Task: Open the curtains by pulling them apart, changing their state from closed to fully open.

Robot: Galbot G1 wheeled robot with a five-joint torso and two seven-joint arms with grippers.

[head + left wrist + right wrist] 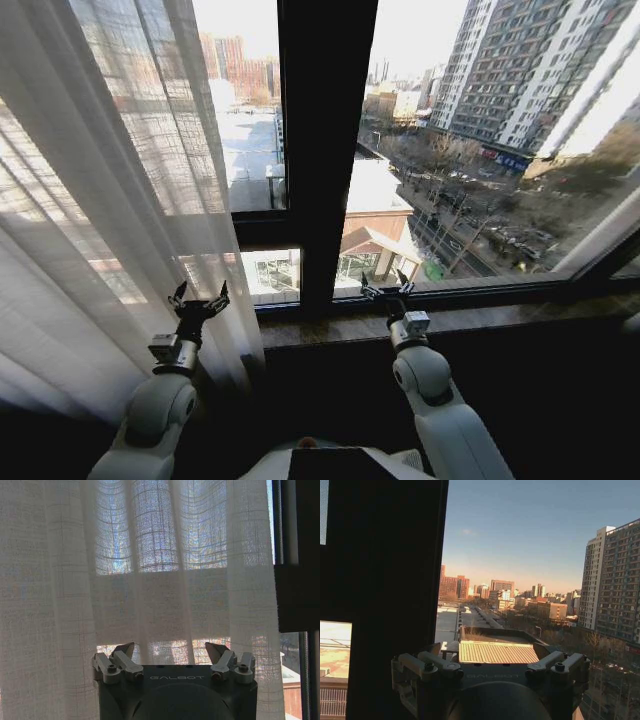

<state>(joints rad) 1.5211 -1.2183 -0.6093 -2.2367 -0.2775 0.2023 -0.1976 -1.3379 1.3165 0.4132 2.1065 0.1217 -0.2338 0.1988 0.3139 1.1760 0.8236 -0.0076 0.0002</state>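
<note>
The sheer curtain panel (110, 200) hangs bunched left of the window frame (322, 150); left gripper (198, 302), jaws spread before its pleats, should pinch the inner edge; right gripper (388, 290), spread too, waits at the sill.

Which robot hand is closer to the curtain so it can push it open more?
The left hand. It sits open right in front of the curtain, which still covers the left window. The right hand is open too, but it faces bare glass beside the black window frame.
</note>
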